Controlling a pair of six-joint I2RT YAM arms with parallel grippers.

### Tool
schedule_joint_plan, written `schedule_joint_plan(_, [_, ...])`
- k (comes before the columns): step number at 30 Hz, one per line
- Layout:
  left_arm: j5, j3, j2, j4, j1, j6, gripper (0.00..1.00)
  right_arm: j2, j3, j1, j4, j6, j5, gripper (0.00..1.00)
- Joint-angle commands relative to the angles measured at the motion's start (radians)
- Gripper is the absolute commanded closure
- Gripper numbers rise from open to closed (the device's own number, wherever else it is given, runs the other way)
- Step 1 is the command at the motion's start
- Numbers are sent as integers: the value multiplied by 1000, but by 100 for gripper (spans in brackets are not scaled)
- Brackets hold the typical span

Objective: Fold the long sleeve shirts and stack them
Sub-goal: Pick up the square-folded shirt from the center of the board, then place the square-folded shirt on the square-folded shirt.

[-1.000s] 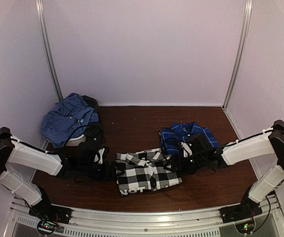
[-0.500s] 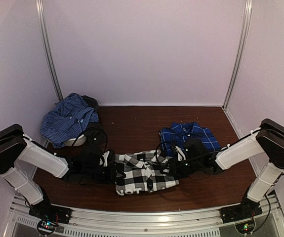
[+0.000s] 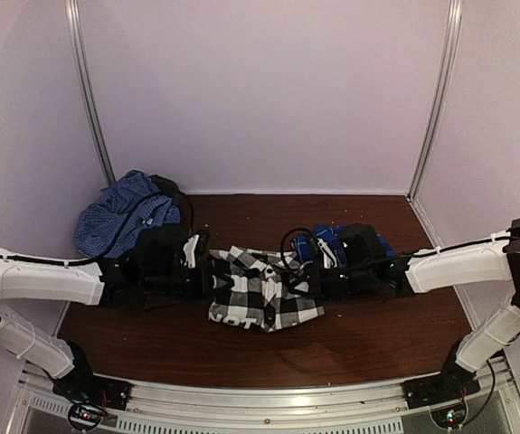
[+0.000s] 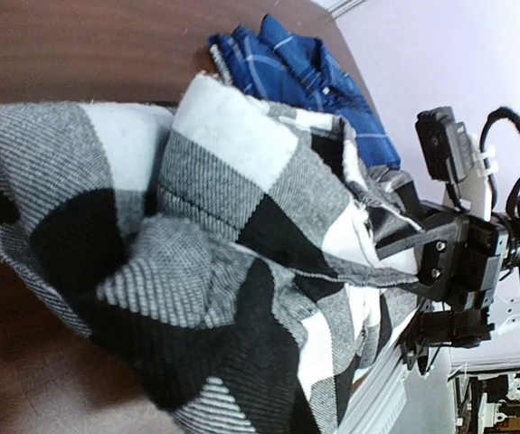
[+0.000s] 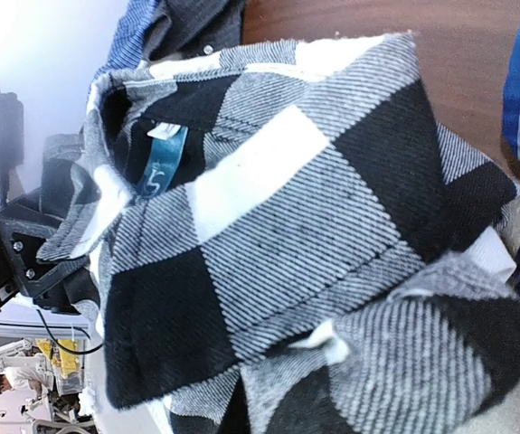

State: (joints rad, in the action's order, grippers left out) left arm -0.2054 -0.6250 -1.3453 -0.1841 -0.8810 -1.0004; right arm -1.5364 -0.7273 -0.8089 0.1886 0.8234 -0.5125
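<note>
**Inspector A:** Firstly, overhead view. Progress?

**Inspector B:** Found the black-and-white check shirt [image 3: 264, 289] folded at centre of frame over the table [image 3: 241, 212], strung between the arms. Noted the left gripper [image 3: 207, 276] clenched on its left edge and the right gripper [image 3: 316, 276] clenched on its right edge. Observed the royal blue shirt [image 3: 382, 246] right of centre, largely hidden behind the right arm. Looks laid flat, but cannot confirm a fold. Logged a paler blue garment [image 3: 124, 221] crumpled at left of frame by the wall, plainly unfolded.

**Inspector A:** Left wrist view?

**Inspector B:** Filled with check cloth gathered in loose folds. Unable to see own fingers under it. Spotted the royal blue shirt at top centre, lying on the wood beyond, and the right gripper at right edge, pinching the far side.

**Inspector A:** Right wrist view?

**Inspector B:** Much the same. Noted a teal neck label [image 5: 160, 161] at upper left, with the left gripper at left edge holding that end. Saw only a sliver of royal blue at far right.

**Inspector A:** Verdict?

**Inspector B:** Judged roughly midway at best. Check shirt in hand, already folded. Nothing stacked on anything so far.
</note>
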Motion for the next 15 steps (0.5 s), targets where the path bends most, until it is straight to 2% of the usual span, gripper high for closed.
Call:
schedule_joint_plan(1, [96, -204, 48, 174, -4, 120, 100, 112, -95, 46, -145, -69, 25, 100])
schedule_joint_plan(4, [115, -289, 4, 239, 5, 168, 100, 166, -147, 107, -248, -114, 49, 100])
schedule_joint_plan(8, [86, -408, -96, 220, 30, 210, 100, 204, -226, 220, -393, -204, 72, 100])
schedule_joint_plan(15, [-4, -791, -432, 248, 50, 304, 100, 192, -339, 463, -610, -370, 71, 100])
